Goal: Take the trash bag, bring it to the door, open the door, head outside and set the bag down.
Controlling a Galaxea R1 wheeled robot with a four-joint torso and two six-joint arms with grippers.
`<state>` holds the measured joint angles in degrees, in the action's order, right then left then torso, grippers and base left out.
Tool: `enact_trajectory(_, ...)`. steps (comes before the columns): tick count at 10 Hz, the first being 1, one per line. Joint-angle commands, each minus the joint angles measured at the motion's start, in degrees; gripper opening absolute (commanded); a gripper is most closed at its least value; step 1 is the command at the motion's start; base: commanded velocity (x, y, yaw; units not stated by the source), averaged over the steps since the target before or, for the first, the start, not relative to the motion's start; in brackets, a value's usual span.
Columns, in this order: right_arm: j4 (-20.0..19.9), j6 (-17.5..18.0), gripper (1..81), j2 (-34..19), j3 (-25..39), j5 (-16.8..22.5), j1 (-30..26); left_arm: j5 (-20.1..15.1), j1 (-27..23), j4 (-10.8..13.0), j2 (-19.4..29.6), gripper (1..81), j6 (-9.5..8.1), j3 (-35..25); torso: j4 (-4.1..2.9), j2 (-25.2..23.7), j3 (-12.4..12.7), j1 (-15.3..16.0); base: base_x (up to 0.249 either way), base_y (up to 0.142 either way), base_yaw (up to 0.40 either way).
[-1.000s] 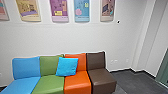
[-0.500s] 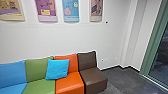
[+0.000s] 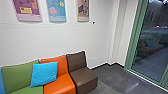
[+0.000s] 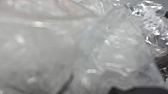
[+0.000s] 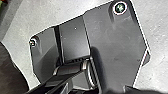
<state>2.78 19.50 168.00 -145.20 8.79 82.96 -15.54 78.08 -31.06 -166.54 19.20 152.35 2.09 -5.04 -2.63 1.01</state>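
Observation:
Clear, crinkled plastic of the trash bag [image 4: 120, 47] spreads across the left wrist view, close to the camera, with bright glints and dark folds. How the left gripper holds or touches it is hidden. In the head view, a green-framed glass door or window [image 3: 133, 37] stands at the right, with dark paving beyond the pane. I cannot tell whether that glass panel is a door.
A row of joined seats, green, orange [image 3: 58, 83] and brown [image 3: 83, 76], runs along the white wall at the lower left, with a blue cushion [image 3: 44, 73] on it. Dark tiled floor [image 3: 112, 78] lies between the seats and the glass. Posters [image 3: 57, 11] hang above.
The head camera has turned to the right: the seats and posters have shifted left in the picture, and more of the green frame and glass has come in at the right.

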Motion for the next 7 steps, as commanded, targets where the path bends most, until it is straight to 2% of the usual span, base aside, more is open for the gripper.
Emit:
enact_trajectory(1, 0.21, -0.08, 81.1, -0.10, 0.54, 3.08, -3.98, -4.67, -4.03, -0.14, 0.41, 1.0, -0.22, 0.32, 0.00, 0.00, 0.00, 0.00, 0.000, 0.000, -0.289)
enact_trajectory(7, 0.38, 0.01, 81.1, -0.09, 0.54, 3.16, -4.07, -4.67, -3.95, -0.06, 0.32, 1.0, -0.13, 0.41, 0.00, 0.00, 0.00, 0.00, 0.000, 0.000, -0.270)
